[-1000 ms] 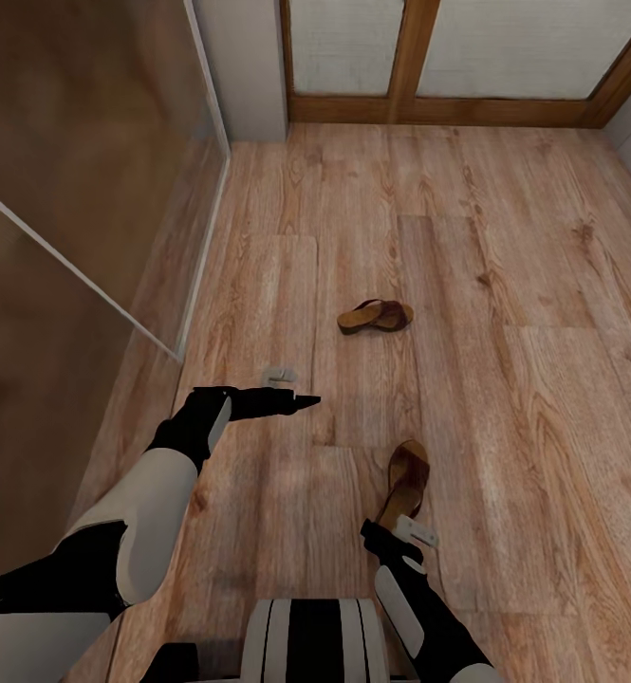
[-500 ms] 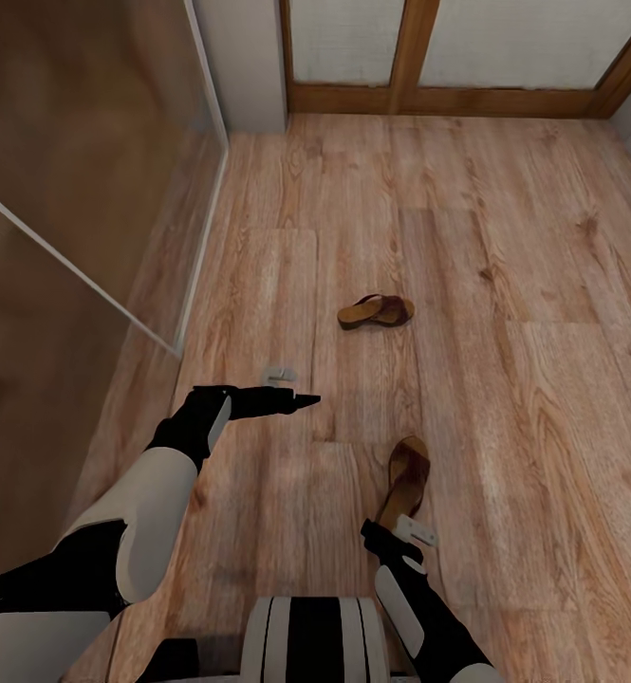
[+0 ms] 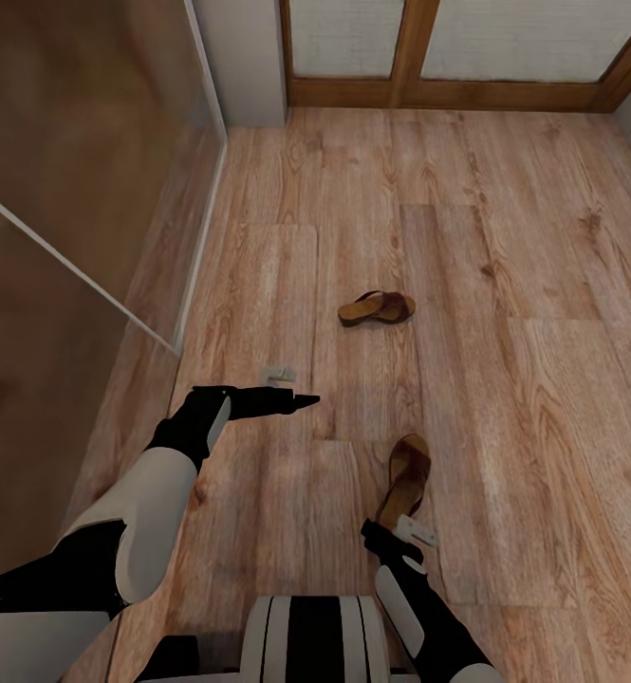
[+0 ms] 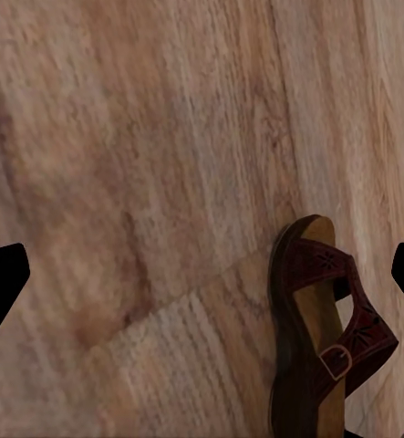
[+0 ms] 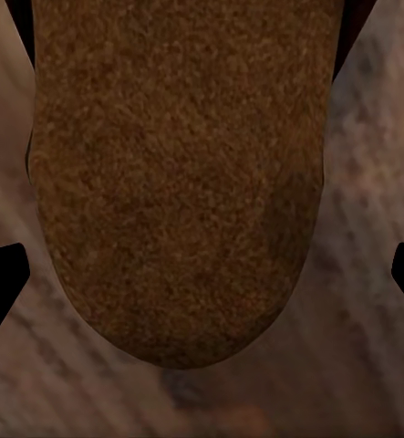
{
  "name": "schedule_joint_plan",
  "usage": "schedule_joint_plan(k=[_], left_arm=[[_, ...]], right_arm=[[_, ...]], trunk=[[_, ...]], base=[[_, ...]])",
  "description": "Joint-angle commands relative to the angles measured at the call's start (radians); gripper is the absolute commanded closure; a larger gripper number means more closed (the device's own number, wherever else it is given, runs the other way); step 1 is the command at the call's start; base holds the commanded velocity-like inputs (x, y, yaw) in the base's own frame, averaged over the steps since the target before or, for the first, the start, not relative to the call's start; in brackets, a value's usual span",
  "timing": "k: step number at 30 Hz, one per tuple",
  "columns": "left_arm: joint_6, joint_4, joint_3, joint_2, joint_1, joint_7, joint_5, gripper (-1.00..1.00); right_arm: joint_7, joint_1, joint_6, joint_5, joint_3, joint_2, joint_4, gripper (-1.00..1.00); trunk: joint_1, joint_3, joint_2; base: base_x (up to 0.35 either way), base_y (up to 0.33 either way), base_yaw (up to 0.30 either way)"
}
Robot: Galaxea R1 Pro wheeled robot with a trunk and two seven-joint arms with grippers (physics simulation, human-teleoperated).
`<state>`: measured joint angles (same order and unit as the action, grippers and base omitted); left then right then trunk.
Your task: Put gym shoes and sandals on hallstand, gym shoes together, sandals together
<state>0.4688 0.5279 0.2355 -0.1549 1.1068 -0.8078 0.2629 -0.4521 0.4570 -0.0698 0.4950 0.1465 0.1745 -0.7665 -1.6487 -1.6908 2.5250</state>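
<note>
Wooden corridor floor (image 3: 505, 285), two sandals (image 3: 377, 308) apart, glass panel (image 3: 78, 218) alongside

The whole head view shifts slightly: the door frame (image 3: 405, 93) at the far wall sits a little higher in the picture than a second ago, so the camera tilts. Nothing on the floor (image 3: 505, 285) itself moves.

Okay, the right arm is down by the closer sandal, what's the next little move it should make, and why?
Probably ease the right gripper down and close it on the near sandal. The right wrist view shows the tan footbed directly between the open fingertips, with the sandal lying on the corridor floor. The other sandal lies farther off, so it can wait.
</note>
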Motion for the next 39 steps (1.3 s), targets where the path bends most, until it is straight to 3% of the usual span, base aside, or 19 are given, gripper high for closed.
schedule_joint_plan(k=[1,39], left_arm=[[0.008,0.001,0.008,-0.002,0.001,-0.007,0.007,-1.00],[0.007,0.001,0.008,0.000,-0.004,-0.006,0.008,-1.00]], right_arm=[[-0.006,0.000,-0.005,0.002,0.001,0.000,-0.002,-1.00],[-0.007,0.000,-0.005,0.002,0.001,0.000,-0.002,-1.00]], trunk=[[0.000,-0.001,0.000],[0.000,-0.001,0.000]], base=[[0.000,0.000,0.000],[0.044,0.000,0.000]])
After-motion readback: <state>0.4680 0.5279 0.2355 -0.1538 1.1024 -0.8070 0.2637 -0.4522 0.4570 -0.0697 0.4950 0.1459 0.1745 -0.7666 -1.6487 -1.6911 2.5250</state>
